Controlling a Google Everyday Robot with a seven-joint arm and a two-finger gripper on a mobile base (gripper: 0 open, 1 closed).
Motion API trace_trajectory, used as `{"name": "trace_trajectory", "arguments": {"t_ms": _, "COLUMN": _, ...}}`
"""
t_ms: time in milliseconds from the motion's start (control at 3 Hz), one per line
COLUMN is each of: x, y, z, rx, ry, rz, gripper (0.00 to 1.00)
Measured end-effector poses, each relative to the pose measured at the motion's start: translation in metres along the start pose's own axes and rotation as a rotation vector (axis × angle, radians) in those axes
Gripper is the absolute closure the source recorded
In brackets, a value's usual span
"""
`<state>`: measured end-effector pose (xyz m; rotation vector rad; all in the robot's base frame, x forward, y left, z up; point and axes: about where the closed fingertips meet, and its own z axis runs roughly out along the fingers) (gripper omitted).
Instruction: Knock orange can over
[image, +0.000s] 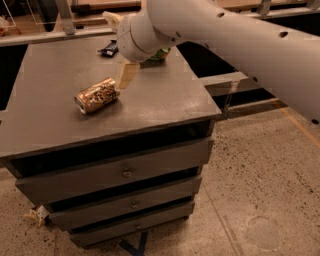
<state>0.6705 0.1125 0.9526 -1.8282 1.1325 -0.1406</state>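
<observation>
The orange can (97, 95) lies on its side on the grey cabinet top (60, 120), its silver top facing left toward the front. My gripper (126, 76) hangs from the white arm just right of the can and a little above the surface. One pale finger (127, 75) points down beside the can's right end. The other finger shows farther back.
A dark packet (108, 49) and a green item (159, 54) lie at the back of the cabinet top, partly behind my wrist. The cabinet has drawers (125, 172) below. Speckled floor (260, 190) spreads to the right. A shelf rail (55, 36) runs behind.
</observation>
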Motion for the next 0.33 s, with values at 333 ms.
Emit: {"name": "trace_trajectory", "arguments": {"t_ms": 333, "x": -0.0001, "y": 0.0, "z": 0.0, "rx": 0.0, "ry": 0.0, "rz": 0.0, "gripper": 0.0}}
